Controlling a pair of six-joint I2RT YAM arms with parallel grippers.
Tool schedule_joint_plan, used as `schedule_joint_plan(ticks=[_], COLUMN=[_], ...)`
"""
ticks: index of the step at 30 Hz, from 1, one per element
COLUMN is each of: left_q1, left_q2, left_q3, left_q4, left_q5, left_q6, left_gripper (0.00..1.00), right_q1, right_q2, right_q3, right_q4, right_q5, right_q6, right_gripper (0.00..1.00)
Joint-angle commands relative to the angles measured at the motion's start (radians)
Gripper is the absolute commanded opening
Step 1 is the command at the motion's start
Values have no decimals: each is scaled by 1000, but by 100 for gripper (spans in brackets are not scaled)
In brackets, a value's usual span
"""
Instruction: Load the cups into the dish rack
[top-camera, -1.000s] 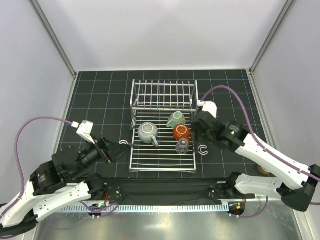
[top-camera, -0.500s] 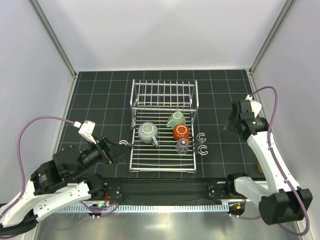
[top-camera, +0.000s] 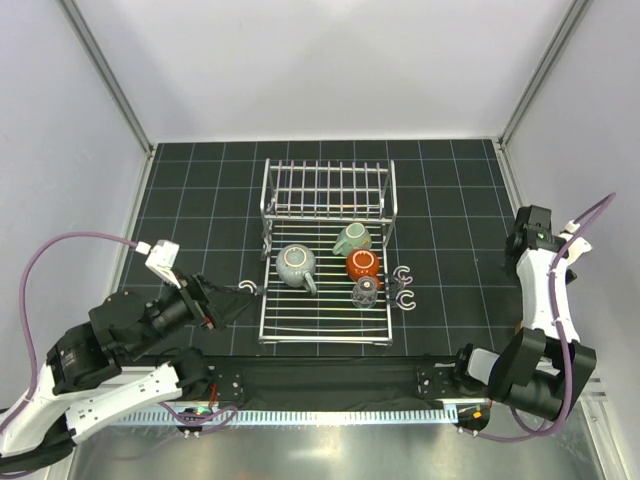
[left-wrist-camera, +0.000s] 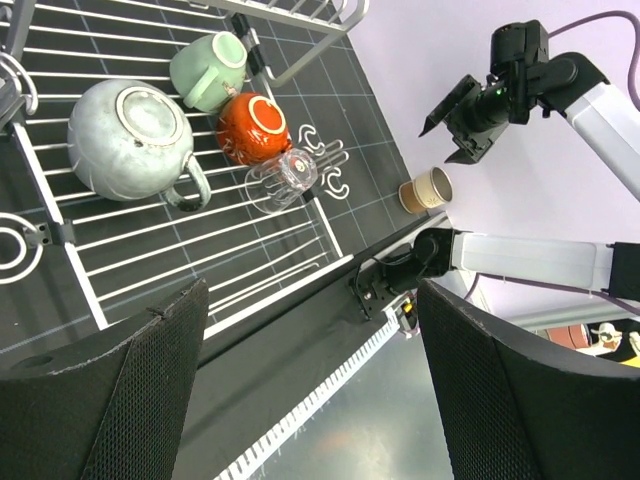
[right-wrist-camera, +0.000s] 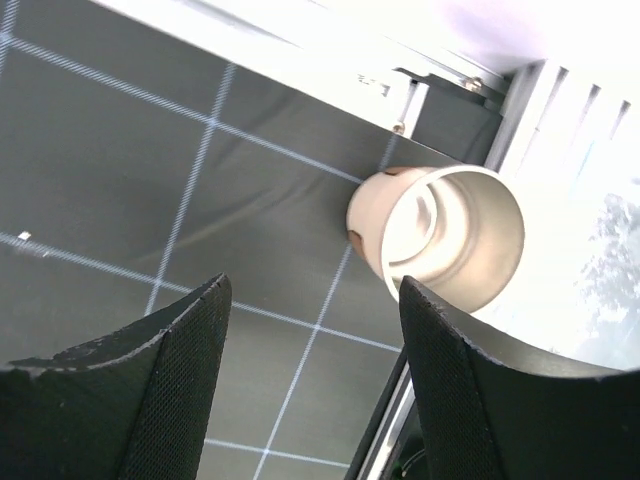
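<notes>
The dish rack (top-camera: 325, 322) stands mid-table and holds a pale grey-green mug (top-camera: 296, 264), a mint-green mug (top-camera: 351, 239), an orange-brown mug (top-camera: 362, 264) and a small clear glass (top-camera: 365, 290). The left wrist view shows the same cups on the rack (left-wrist-camera: 150, 250). A cream tumbler (right-wrist-camera: 440, 235) stands upright near the mat's near right edge, also seen as the tumbler (left-wrist-camera: 427, 189); in the top view my right arm hides it. My right gripper (right-wrist-camera: 313, 283) hangs open above it, empty. Left of the rack, my left gripper (top-camera: 232, 300) is open and empty.
Small white C-shaped hooks (top-camera: 404, 285) lie on the mat just right of the rack, and another hook (top-camera: 248, 288) sits at its left side. The mat's near edge and a metal ledge (right-wrist-camera: 560, 130) run right beside the tumbler. White walls enclose the table.
My right arm has swung away from the rack's right side to the far right of the table, over the tumbler. The left gripper has barely moved.
</notes>
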Motion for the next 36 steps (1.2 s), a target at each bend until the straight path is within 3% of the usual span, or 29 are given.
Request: schedule_joint_plan(ticks=[1, 5, 13, 28, 33, 34, 36], left_q1=[-3, -3, -3, -3, -3, -2, -3], left_q2=[9, -4, 5, 3, 15, 17, 17], left_q3=[23, 16, 14, 13, -1, -4, -12], left_q4=[-24, -31, -21, -24, -9, -5, 3], left_q5=[24, 18, 33, 39, 51, 56, 58], left_q6=[12, 3, -3, -20, -28, -31, -34], left_gripper=[82, 82, 82, 82, 82, 81, 82], right_q1=[-17, -40, -255, -273, -273, -273, -273], right_q2=[-46, -104, -135, -58, -70, -85, -99], right_q3=[-16, -33, -92, -173, -174, -181, -190], right_q4=[-20, -32, 60, 162, 162, 184, 208], right_q5=[102, 151, -40, -109, -115, -128, -169], right_q6=[110, 158, 95, 98, 89, 77, 38], right_gripper=[69, 69, 65, 59, 47, 34, 20])
